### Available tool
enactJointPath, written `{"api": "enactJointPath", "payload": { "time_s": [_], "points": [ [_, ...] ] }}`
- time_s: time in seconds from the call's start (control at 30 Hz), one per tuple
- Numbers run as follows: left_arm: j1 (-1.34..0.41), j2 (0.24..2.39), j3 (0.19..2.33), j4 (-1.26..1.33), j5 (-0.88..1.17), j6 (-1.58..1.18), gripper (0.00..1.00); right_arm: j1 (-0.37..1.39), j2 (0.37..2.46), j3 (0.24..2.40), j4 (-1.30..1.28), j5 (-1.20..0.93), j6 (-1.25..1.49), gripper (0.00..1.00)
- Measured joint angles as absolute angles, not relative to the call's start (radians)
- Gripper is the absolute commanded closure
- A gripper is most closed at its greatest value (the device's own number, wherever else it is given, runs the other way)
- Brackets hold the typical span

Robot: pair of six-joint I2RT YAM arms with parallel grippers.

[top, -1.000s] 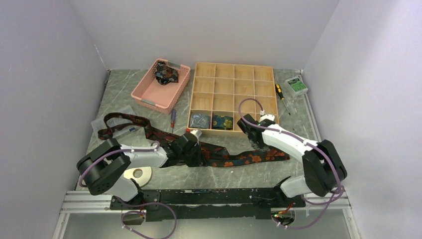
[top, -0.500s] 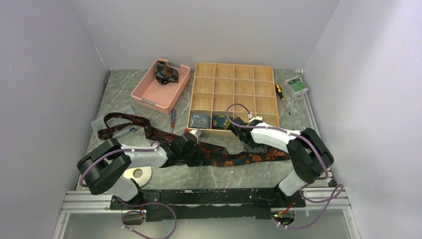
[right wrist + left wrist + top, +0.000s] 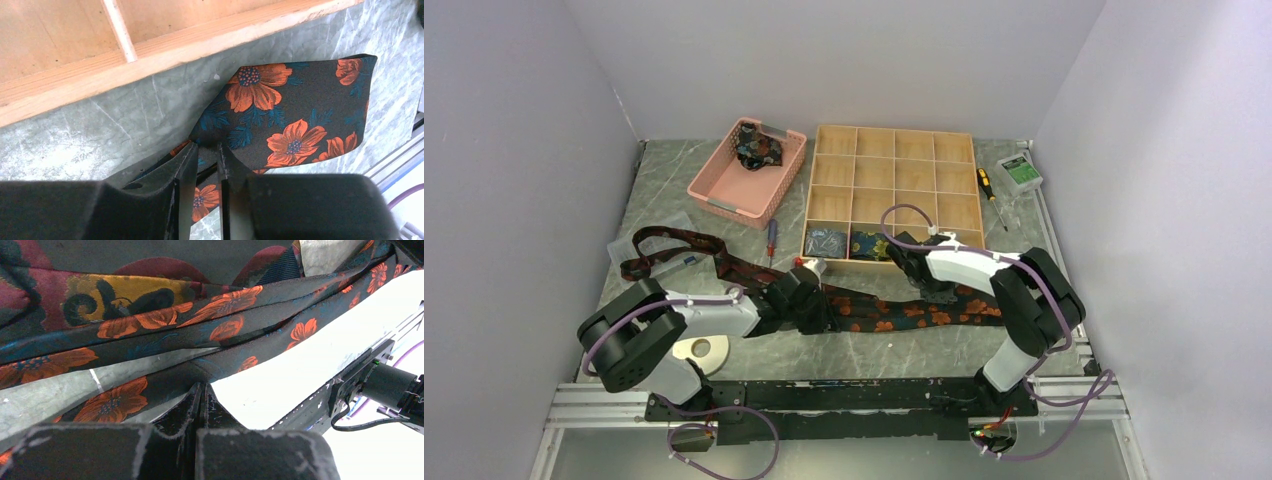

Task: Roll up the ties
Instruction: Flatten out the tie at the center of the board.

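Top external view | left gripper [image 3: 201, 388] clamped shut on orange-flowered tie [image 3: 879, 318], judged to anchor it | right gripper [image 3: 206, 150] nearly closed on its wide end, judged for starting roll | tie laid along tabletop [image 3: 674, 200] near edge | rolled ties [image 3: 871, 245] stored in wooden tray [image 3: 892, 131] beyond

The right arm [image 3: 984, 268] folds in closer to the middle, and its elbow is not so far out to the right any more. The right gripper [image 3: 206, 147] moves a little to the left along the tie [image 3: 894, 318], nearer the wooden box [image 3: 894, 185]. Its fingers [image 3: 185, 165] open a little at the tie's edge.
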State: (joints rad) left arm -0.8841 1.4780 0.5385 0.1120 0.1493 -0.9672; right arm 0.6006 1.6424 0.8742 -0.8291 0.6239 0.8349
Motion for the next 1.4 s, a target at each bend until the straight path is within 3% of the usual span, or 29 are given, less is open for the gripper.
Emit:
{"api": "enactJointPath", "payload": {
  "time_s": [0.1,0.2,0.3,0.57,0.87,1.27,1.3,1.37,1.4],
  "points": [
    [-0.880,1.468,0.530,0.112,0.142,-0.968,0.97,0.593,1.642,0.874,-0.834,0.630,0.837,0.54],
    [-0.878,1.466,0.529,0.112,0.141,-0.967,0.97,0.591,1.642,0.875,-0.855,0.653,0.834,0.50],
    [-0.877,1.457,0.529,0.098,0.133,-0.963,0.97,0.586,1.642,0.878,-0.864,0.655,0.833,0.59],
    [-0.873,1.448,0.529,0.079,0.118,-0.963,0.97,0.506,1.643,0.867,-0.821,0.609,0.813,1.00],
    [-0.859,1.451,0.525,0.093,0.116,-0.976,0.97,0.436,1.528,0.823,-0.814,0.592,0.829,1.00],
    [-0.821,1.425,0.477,0.145,0.114,-1.012,0.97,-0.039,1.189,0.736,-0.791,0.506,0.822,1.00],
    [-0.821,1.423,0.476,0.143,0.113,-1.012,0.97,-0.073,1.163,0.736,-0.790,0.503,0.820,0.99],
    [-0.820,1.420,0.475,0.139,0.110,-1.011,0.97,-0.145,1.090,0.737,-0.787,0.505,0.819,0.80],
    [-0.820,1.418,0.475,0.136,0.109,-1.011,0.97,-0.168,1.054,0.738,-0.787,0.513,0.821,0.66]
  ]
}}
